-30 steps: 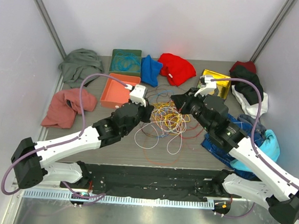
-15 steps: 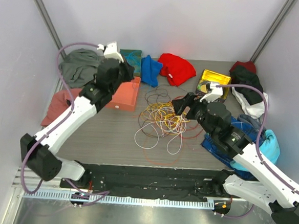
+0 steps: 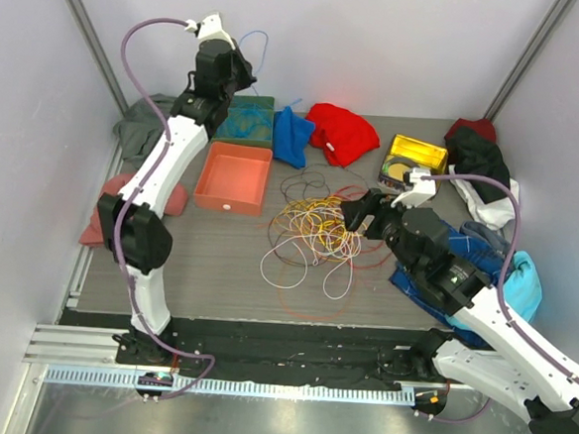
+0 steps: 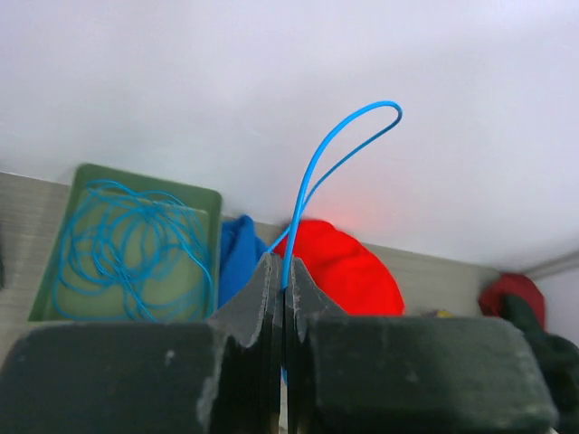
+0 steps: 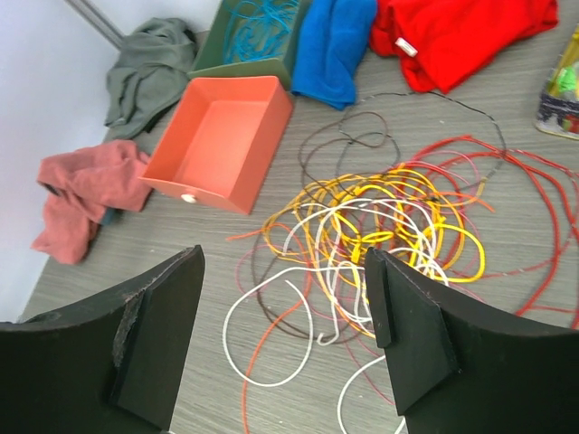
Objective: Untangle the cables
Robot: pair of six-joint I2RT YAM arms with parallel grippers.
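Well, the big pile of cables (image 3: 318, 229) lies in the middle of the table (image 3: 207, 261). The green tray (image 5: 240, 70) at the far edge holds blue cables (image 4: 118, 244). My right gripper (image 5: 282, 271) hangs wide open by the pile. My left gripper (image 4: 279, 267), high above the tray, pinches one blue cable (image 4: 312, 172).

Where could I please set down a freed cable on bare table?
Bare table lies just nearer than the orange tray, between the pink cloth and the cable tangle. The back row around the red cloth is crowded.
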